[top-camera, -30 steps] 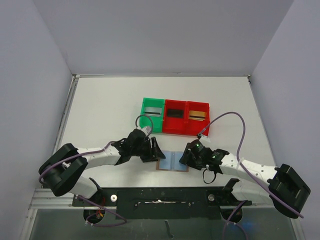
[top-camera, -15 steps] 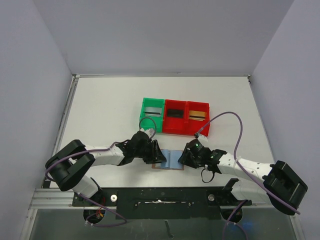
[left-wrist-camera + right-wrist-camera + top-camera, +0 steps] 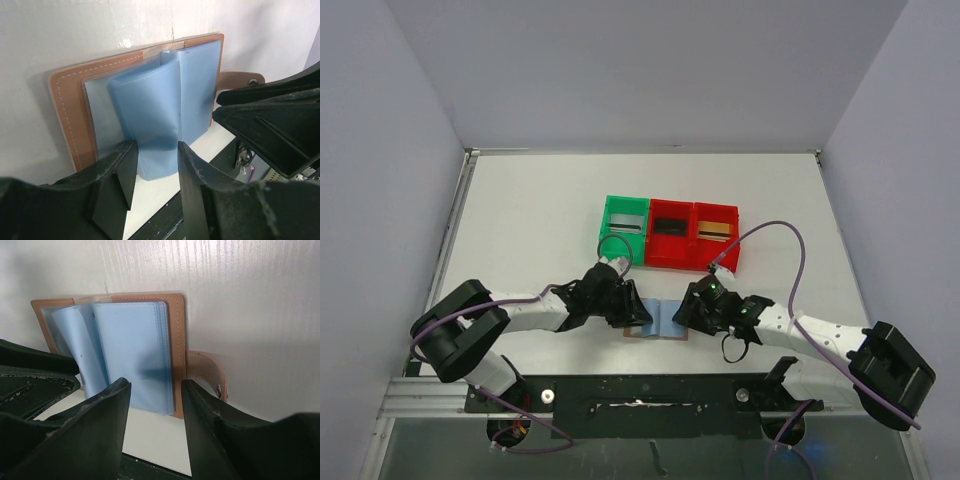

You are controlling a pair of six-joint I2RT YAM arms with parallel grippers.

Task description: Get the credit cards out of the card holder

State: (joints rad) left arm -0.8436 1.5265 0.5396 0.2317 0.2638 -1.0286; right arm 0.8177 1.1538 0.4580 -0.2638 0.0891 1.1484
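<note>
On the left, the left arm reaches in low along the near part of the desk [image 3: 520, 220], and its end effector [image 3: 157, 147] sits at the left half of the card holder [image 3: 65, 110]. Its fingers [image 3: 117, 175] are partly spread, with a pale blue pocket leaf [image 3: 145, 110] bowed up off the stack between them. We cannot tell whether the pads actually press that leaf or only flank it. The card holder lies open and flat on the desk close to the near edge, directly between the two arms, brown cover down and blue pockets up. Its long axis runs left to right and its spine runs front to back, roughly midway between the two end effectors. We see no card edge showing in any pocket from these views. To the right, the right end effector [image 3: 157, 385] hovers just beside the right half, its fingers spread and holding nothing, with blue pocket and brown cover visible between them. The closing tab [image 3: 205, 372] sticks out past the cover on that side. Both end effectors are about equally near. We judge that the left one, already astride the raised leaf, is better placed to turn pockets, while the right one only hovers by its half.
</note>
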